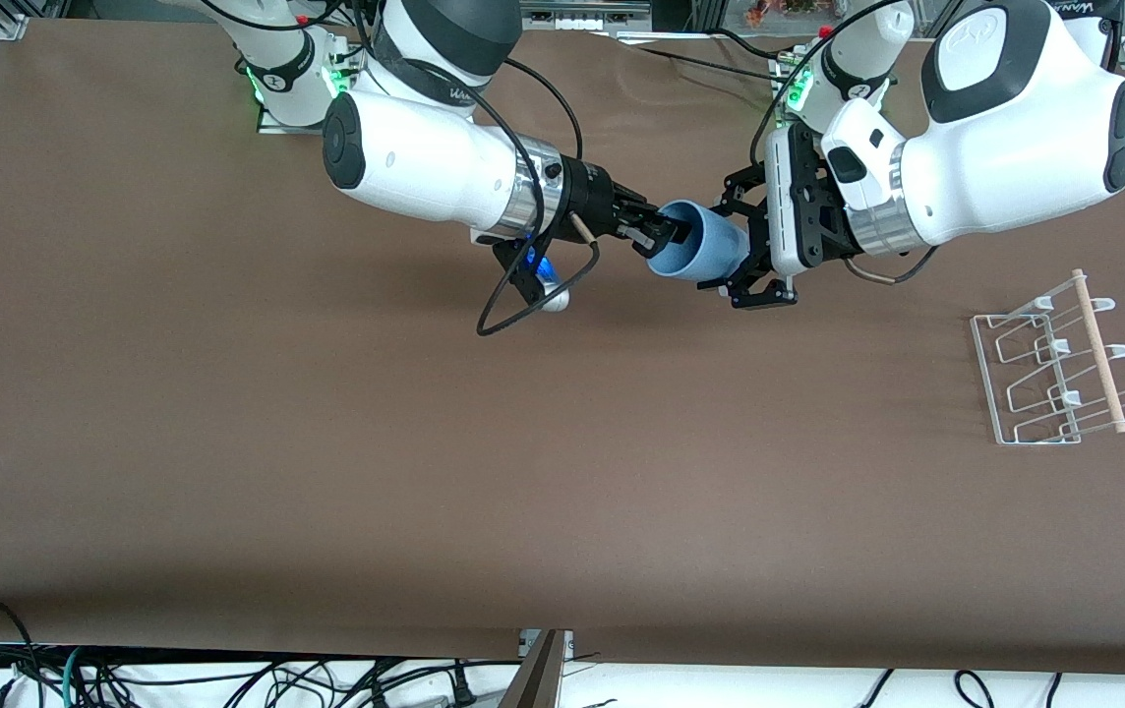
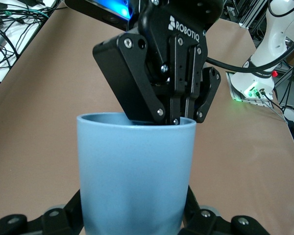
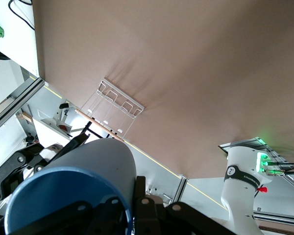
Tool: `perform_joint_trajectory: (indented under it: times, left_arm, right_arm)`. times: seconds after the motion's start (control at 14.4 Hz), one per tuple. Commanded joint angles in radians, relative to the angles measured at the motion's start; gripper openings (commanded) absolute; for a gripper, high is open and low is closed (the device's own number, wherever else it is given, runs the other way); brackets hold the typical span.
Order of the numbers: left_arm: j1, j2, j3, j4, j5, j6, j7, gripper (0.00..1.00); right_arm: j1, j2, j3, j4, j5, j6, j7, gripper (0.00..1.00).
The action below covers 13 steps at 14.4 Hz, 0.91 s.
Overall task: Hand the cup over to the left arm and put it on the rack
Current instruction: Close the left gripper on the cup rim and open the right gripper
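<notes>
One light blue cup [image 1: 698, 251] hangs in the air between the two end effectors, just above the middle of the front frame, lying on its side over the brown surface [image 1: 425, 472]. Its open mouth faces the right arm and its base the left arm. No contents can be seen in it.

The right end effector [image 1: 659, 234] is clamped on the cup's rim, one finger inside the mouth and one outside; the left wrist view shows this grip from the cup's base end [image 2: 134, 171]. The left end effector [image 1: 741, 258] has its fingers spread to either side of the cup's lower body; whether they press on it cannot be told.

One white wire rack [image 1: 1035, 379] with a single light wooden dowel [image 1: 1098, 351] along one side stands on the surface at the right of the front frame, toward the left arm's end, well apart from the cup. Nothing sits on its prongs. It also shows in the right wrist view [image 3: 118, 108].

The surface is a plain brown mat. Loose cables [image 1: 228, 683] lie along the bottom edge of the front frame.
</notes>
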Motion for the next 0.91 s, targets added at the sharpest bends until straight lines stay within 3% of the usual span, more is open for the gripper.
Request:
perform_joint_trajectory:
  times: [0.0,0.07,0.14,0.42,0.56,0.7,0.84]
  left_arm:
    - [0.009,-0.015,-0.011,-0.023,-0.031,-0.018,0.031,0.12]
    - [0.014,-0.015,-0.011,-0.023,-0.031,-0.019,0.031,0.12]
    - [0.015,-0.014,-0.011,-0.023,-0.031,-0.019,0.031,0.12]
    - [0.017,-0.014,-0.006,-0.023,-0.015,-0.045,0.020,0.12]
    - [0.021,-0.014,0.000,-0.021,0.076,-0.108,0.017,0.12]
    - [0.072,-0.014,0.005,-0.018,0.194,-0.173,0.019,0.12]
    - [0.110,0.008,0.003,-0.018,0.321,-0.211,0.027,0.12]
  right_arm:
    - [-0.011,0.019,0.003,0.053,0.021,0.010,-0.007,0.53]
    - [-0.017,0.013,0.001,0.053,0.029,0.008,-0.008,0.85]
    - [-0.031,0.010,0.001,0.053,0.031,0.007,-0.008,0.98]
    - [-0.083,-0.045,-0.003,0.051,0.031,-0.027,-0.007,0.99]
    - [-0.137,-0.086,-0.008,0.048,0.018,-0.108,-0.013,0.99]
    - [-0.216,-0.123,-0.052,0.050,0.000,-0.299,-0.033,0.99]
    - [-0.263,-0.175,-0.139,0.051,-0.057,-0.514,-0.132,0.99]
